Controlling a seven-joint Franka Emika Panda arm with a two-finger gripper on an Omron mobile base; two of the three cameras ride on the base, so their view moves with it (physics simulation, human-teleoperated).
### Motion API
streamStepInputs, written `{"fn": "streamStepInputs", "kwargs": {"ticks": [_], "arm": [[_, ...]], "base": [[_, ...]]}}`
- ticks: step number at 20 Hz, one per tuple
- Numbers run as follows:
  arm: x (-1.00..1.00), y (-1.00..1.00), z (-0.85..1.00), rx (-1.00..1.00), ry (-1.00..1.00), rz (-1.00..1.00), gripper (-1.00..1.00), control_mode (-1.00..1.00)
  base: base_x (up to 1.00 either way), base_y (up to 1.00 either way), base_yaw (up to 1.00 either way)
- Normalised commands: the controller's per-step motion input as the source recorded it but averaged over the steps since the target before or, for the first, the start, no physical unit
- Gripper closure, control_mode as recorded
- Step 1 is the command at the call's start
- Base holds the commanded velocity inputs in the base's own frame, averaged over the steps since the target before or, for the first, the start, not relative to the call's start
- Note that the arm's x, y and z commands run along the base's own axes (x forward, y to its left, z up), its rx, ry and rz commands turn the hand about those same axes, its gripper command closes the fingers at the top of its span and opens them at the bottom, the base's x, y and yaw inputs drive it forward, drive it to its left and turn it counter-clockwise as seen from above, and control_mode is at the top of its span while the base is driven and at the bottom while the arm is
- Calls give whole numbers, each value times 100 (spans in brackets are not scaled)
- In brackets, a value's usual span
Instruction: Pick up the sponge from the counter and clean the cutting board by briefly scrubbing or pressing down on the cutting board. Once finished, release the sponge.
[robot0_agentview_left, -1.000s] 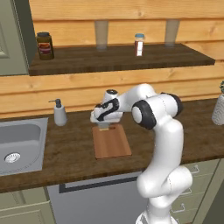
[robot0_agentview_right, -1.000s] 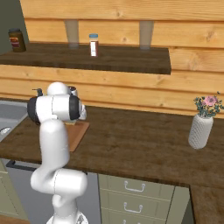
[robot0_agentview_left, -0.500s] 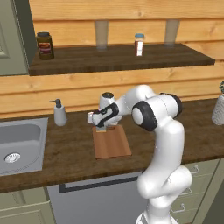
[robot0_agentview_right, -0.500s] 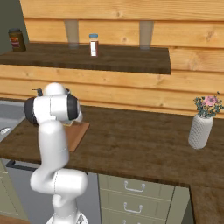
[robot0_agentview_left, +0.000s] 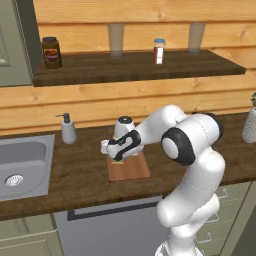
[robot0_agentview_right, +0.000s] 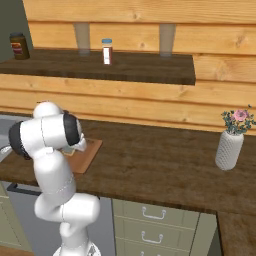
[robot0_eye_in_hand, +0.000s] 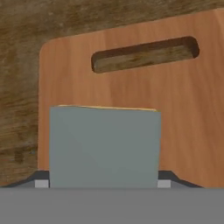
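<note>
The sponge (robot0_eye_in_hand: 103, 146) is pinched between the gripper (robot0_eye_in_hand: 103, 184) fingers, held flat over the cutting board (robot0_eye_in_hand: 183, 109) beside its slot handle (robot0_eye_in_hand: 144, 54)

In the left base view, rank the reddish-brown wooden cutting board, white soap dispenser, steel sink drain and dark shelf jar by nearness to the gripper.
1. Reddish-brown wooden cutting board, directly beneath the gripper.
2. White soap dispenser, to its left by the wall.
3. Steel sink drain, far left in the basin.
4. Dark jar, up on the shelf, left.
</note>
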Motion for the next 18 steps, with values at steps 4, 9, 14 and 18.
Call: {"fn": "streamStepInputs", "kwargs": {"ticks": [4, 9, 14, 18], "arm": [[-97, 0, -31, 0, 4, 0, 100, -100], [-86, 7, -33, 0, 12, 1, 100, -100], [-71, 6, -19, 0, 17, 0, 100, -100], [-2, 0, -20, 0, 30, 0, 100, -100]], "base": [[0, 0, 0], [0, 0, 0], [0, 0, 0], [0, 0, 0]]}}
